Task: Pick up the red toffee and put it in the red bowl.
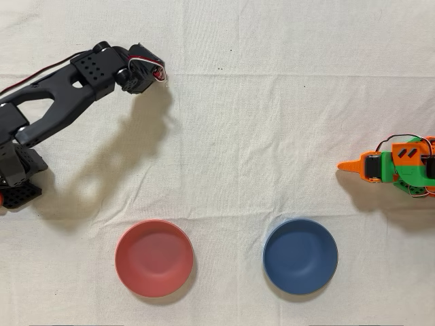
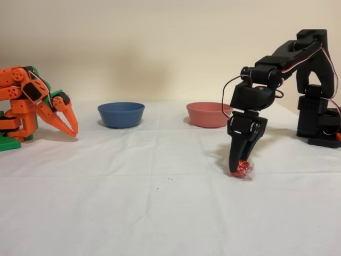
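Gripping, apparently, red toffee (image 2: 243, 168), end effector (image 2: 238, 166), creased white cloth (image 2: 160, 213), beige wall (image 2: 160, 48)

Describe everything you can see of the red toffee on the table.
The red toffee is a tiny round sweet in shiny red foil-like wrapping, with a pale crinkled wrapper end at its right in the fixed view. It is held close to the white cloth, in front of the bowls. The black gripper points down onto it, fingers at its sides.

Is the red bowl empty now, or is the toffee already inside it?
Empty. In the overhead view the red bowl shows a plain inside. In the fixed view the red toffee is held between the black gripper's tips.
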Available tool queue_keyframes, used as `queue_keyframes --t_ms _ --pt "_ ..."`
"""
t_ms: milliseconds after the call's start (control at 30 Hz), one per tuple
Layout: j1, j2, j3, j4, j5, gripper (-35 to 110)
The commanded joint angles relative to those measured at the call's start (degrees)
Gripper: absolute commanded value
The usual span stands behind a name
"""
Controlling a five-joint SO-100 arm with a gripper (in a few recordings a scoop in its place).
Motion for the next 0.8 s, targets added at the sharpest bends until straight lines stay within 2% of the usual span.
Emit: queue_keyframes --t_ms 0,300,767 --pt "1.3 12.0 0.8 2.6 -0.5 4" --pt "8.4 27.4 6.7 9.1 -2.3 4" --pt "28.5 44.9 9.3 18.3 -11.9 5"
